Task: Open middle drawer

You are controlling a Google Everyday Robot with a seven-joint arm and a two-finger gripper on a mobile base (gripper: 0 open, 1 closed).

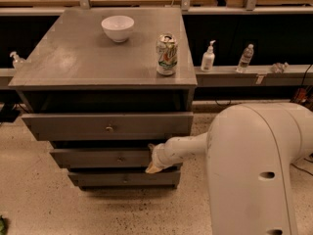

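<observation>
Grey cabinet top (73,58) (bowl (118,28), can (167,54)), speckled floor (29,199), gripper (152,163) at middle drawer (98,158)

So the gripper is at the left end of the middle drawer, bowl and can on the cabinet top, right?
No: the camera view shows the gripper at the right end of the middle drawer, not the left. The bowl and can are on the cabinet top.
</observation>
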